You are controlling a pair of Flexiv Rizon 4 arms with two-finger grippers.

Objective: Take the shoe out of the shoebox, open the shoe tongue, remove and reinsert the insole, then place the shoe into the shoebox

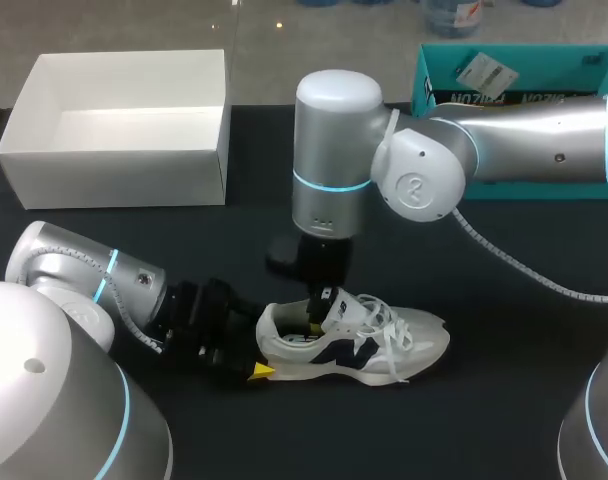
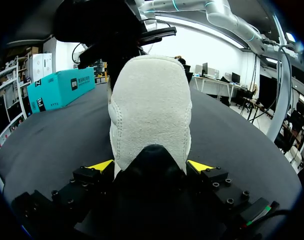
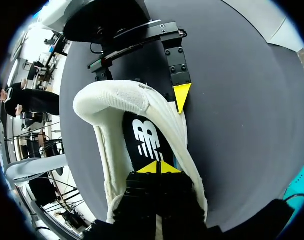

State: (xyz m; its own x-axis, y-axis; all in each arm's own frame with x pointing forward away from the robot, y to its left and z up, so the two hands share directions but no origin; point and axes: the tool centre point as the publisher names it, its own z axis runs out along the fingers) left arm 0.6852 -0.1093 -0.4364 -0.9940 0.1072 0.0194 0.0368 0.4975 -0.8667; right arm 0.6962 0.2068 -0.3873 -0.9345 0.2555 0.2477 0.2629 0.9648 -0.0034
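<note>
Currently left gripper clamps the heel of the shoe; right gripper is inside it, tips together on the insole, possibly pinching it. Shoe's out and lying on the black table, so I judge the insole step is underway, with reinserting and boxing left. Open shoebox far left, teal box far right.

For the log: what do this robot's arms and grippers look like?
The left arm and right arm are silver-grey rounded tubes, with glowing cyan rings at the joints and a grey coiled cable alongside. The left gripper and right gripper are black bolted blocks ending in triangular bright yellow tips.
</note>
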